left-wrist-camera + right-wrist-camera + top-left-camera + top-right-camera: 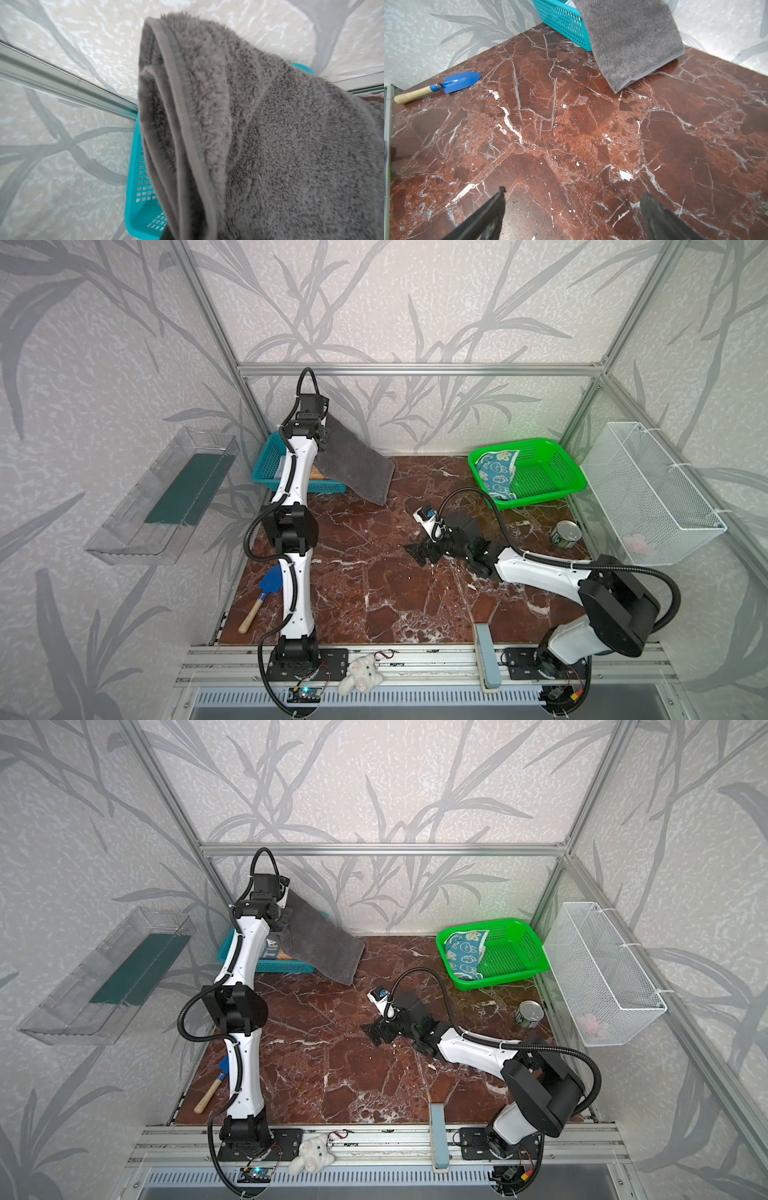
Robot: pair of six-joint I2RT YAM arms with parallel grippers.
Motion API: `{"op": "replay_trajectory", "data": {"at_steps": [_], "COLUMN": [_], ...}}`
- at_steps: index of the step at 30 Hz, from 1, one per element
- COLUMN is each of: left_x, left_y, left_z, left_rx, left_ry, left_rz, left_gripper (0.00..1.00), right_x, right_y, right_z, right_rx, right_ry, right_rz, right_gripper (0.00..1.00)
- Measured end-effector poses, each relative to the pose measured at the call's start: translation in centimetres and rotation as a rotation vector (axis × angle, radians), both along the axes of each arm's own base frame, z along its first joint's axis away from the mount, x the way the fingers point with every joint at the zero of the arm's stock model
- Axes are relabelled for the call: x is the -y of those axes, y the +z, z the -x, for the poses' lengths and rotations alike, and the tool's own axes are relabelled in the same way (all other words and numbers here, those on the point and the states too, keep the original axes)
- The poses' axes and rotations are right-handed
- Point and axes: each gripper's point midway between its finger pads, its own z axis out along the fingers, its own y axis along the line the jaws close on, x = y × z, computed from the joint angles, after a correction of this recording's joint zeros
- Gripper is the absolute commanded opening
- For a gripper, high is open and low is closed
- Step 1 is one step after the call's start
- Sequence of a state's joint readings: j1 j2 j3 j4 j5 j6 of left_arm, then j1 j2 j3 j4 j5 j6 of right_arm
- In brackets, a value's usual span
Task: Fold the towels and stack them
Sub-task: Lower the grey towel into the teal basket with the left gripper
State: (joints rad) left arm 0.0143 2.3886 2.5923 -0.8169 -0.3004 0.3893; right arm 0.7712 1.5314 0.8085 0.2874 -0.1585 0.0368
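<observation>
Hanging from the left gripper (325, 418), the dark grey towel (357, 464) sloped down from high above the teal basket (266, 466) toward the marble table (374, 580). The jaws were closed on its upper end. The fingers themselves were buried in cloth, and the left wrist view showed only bunched pile and a folded hem (180, 99) close to the lens. The towel's lower corner (617, 90) reached the tabletop just beside the basket, though I could not tell whether it rested there or hung a little clear.

The right gripper (419, 553) sat low over the middle of the table with its jaws spread wide and nothing between them. In the right wrist view the two dark fingertips (500, 195) framed bare marble, well apart from the grey towel.

The other cloths lay in baskets:
- The lettered orange, blue and white towel (275, 951) was in the teal basket, mostly hidden behind the left arm and the grey towel.
- The small teal bunny towel (496, 470) was crumpled against the left side of the green basket (552, 477) at the back right.

A blue trowel (456, 82) lay near the table's left edge (untouched by either arm).
</observation>
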Motion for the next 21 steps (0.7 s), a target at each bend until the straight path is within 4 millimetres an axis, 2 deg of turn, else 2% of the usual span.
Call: {"op": "replay_trajectory", "data": {"at_steps": [7, 13, 21], "left_x": [-1.9, -4.4, -7.3], "left_y": [-2.5, -4.5, -5.1], "left_z": [-1.0, -1.7, -2.0], "left_rx": [-0.039, -0.064, -0.064], "left_ry": [0.026, 0.067, 0.115], "left_rz": [-0.117, -0.194, -0.292], "left_gripper": [0.0, 0.0, 0.0], "right_x": [-0.4, -0.6, -0.8], "right_y": [0.4, 0.4, 0.0], "right_z": [-0.4, -0.6, -0.8], "right_rx": [0.006, 0.005, -0.014], "right_ry": [0.0, -0.001, -0.007], "right_rz": [-0.006, -0.006, -0.005], "right_gripper": [0.99, 0.99, 0.99]}}
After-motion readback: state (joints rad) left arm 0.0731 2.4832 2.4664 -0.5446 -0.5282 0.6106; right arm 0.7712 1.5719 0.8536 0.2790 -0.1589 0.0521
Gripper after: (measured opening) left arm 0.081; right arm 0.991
